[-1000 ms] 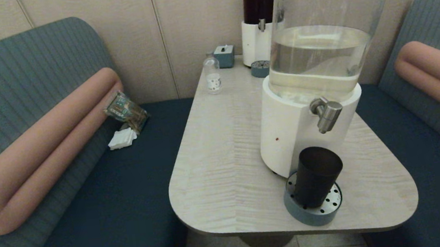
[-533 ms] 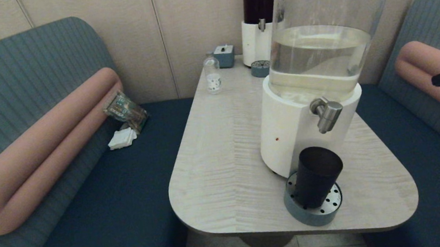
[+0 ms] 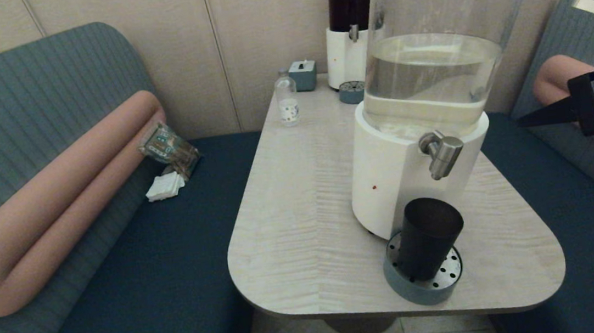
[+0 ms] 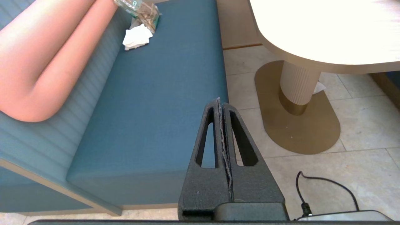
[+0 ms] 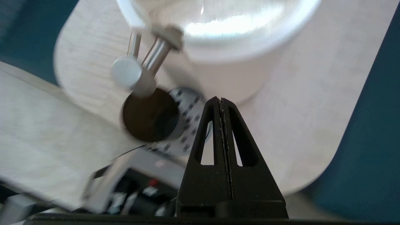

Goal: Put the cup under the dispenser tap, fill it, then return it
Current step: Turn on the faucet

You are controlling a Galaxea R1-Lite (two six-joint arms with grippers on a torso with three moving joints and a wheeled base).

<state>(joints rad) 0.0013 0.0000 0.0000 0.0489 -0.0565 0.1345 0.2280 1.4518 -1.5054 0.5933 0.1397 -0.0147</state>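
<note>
The dark tapered cup [image 3: 426, 238] stands upright on a round blue-grey drip tray [image 3: 422, 283] at the table's near edge, directly below the steel dispenser tap [image 3: 442, 154] of the big clear-tank dispenser [image 3: 430, 64]. In the right wrist view the cup [image 5: 150, 117] shows from above, with the tap [image 5: 140, 73] over its mouth. My right gripper [image 3: 524, 121] comes in from the right edge, shut and empty, well to the right of the tap and above the table; its fingertips [image 5: 220, 100] press together. My left gripper [image 4: 220, 100] is shut and empty, low beside the left bench.
A second dispenser with dark red-brown liquid [image 3: 351, 23], a small clear bottle [image 3: 287, 101] and a blue-grey box [image 3: 303, 75] stand at the table's far end. Cushioned benches [image 3: 116, 235] flank the light wooden table [image 3: 302, 215]. A packet and napkins [image 3: 168, 147] lie on the left bench.
My right arm has come into the head view from the right edge, moving left towards the dispenser. The cup, tray and dispenser have stayed where they were.
</note>
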